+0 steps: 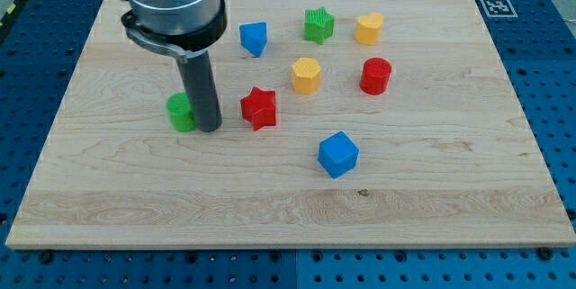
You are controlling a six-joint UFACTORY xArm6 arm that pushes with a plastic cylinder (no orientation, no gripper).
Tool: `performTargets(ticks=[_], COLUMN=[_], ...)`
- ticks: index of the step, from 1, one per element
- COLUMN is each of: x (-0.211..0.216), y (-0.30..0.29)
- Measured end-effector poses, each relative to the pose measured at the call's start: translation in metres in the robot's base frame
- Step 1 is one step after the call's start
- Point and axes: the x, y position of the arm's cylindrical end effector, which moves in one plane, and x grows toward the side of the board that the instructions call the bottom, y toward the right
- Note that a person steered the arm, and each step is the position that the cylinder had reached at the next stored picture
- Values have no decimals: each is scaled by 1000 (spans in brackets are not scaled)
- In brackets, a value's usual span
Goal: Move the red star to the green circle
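Observation:
The red star (pixel 259 107) lies on the wooden board, left of the middle. The green circle (pixel 181 112) lies further to the view's left, partly hidden by my rod. My tip (pixel 210 128) rests on the board between the two, touching or almost touching the green circle's right side and a short gap left of the red star.
A blue pentagon-like block (pixel 254 38), a green star (pixel 318 25) and a yellow heart (pixel 368 29) lie near the view's top. A yellow hexagon (pixel 306 75) and a red cylinder (pixel 375 76) lie at the middle. A blue cube (pixel 337 154) lies lower right of the red star.

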Motion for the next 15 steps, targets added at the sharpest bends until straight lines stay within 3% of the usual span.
performTargets(ticks=[3, 4, 6, 7, 8, 9, 15], x=[-34, -31, 33, 47, 27, -7, -11], y=[-94, -89, 68, 136, 162, 158, 15])
